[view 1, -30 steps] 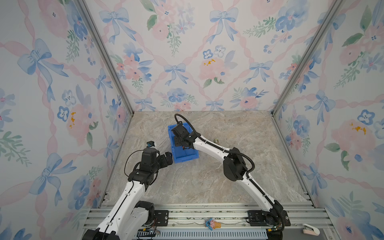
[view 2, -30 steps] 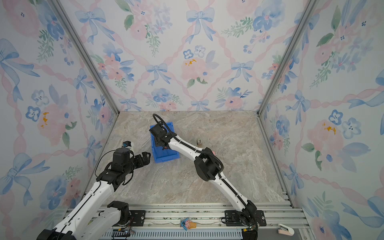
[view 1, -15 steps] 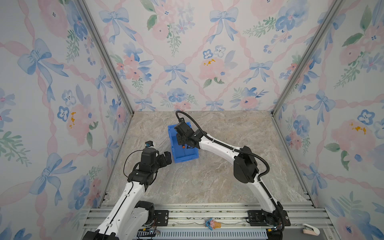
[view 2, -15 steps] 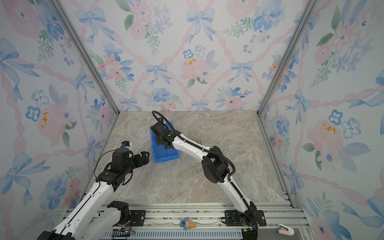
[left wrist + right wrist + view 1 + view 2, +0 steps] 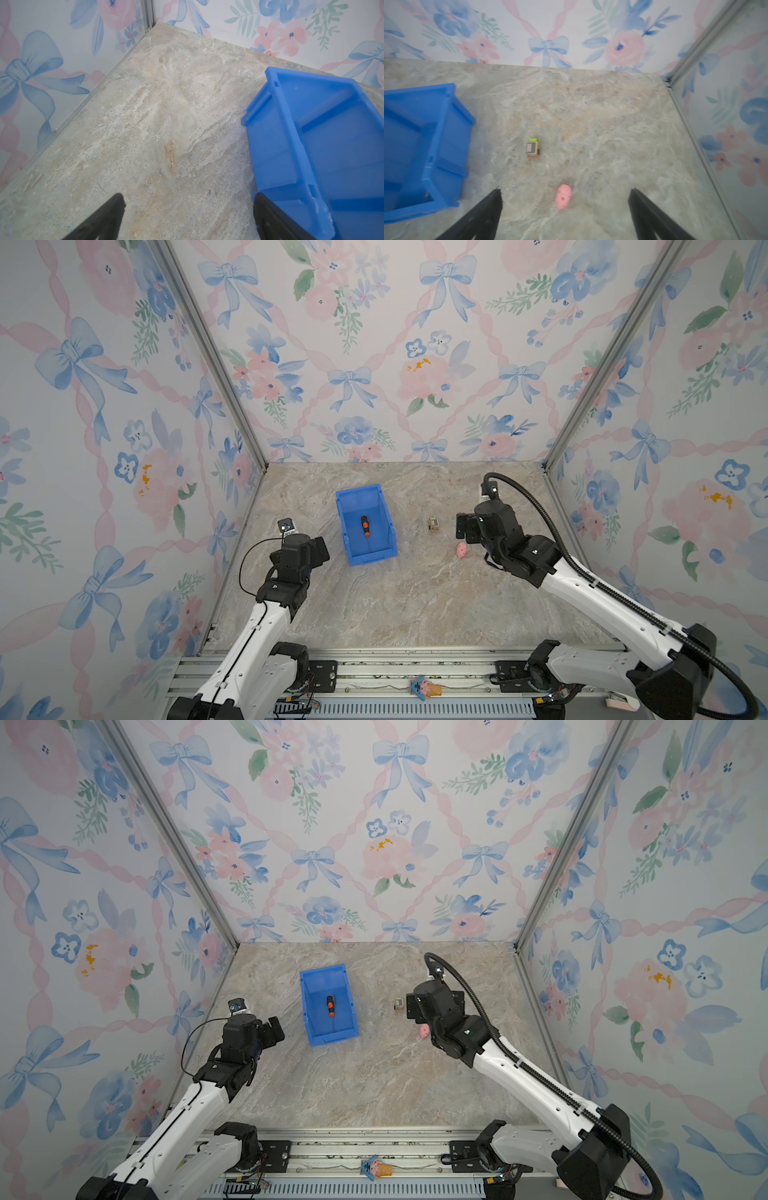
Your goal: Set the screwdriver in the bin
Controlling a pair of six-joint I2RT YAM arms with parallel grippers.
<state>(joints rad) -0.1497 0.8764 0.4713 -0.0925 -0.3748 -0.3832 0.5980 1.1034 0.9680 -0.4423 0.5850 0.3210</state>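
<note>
The screwdriver [image 5: 365,526] lies flat on the floor of the bin [image 5: 372,556], its orange-and-black handle toward the far wall and its thin shaft pointing at the near front wall. Both top views show it so, and neither hand touches it. The bin stands on the counter [image 5: 415,605] between the two hands, nearer the left hand [image 5: 321,549] than the right hand [image 5: 463,526].

The right hand is released: in the right wrist view its two black fingers [image 5: 483,212] stand wide apart with nothing gripped. Under the gap between them a small pink toy [image 5: 563,196] lies on the counter. A little ahead of the hand sits a tiny box with a green edge [image 5: 533,148]. The bin is off to the side toward the left arm, well apart from the fingers.

The left hand is released too — its fingers [image 5: 108,214] are spread and empty over bare counter, one of them close to a front corner of the bin.
</note>
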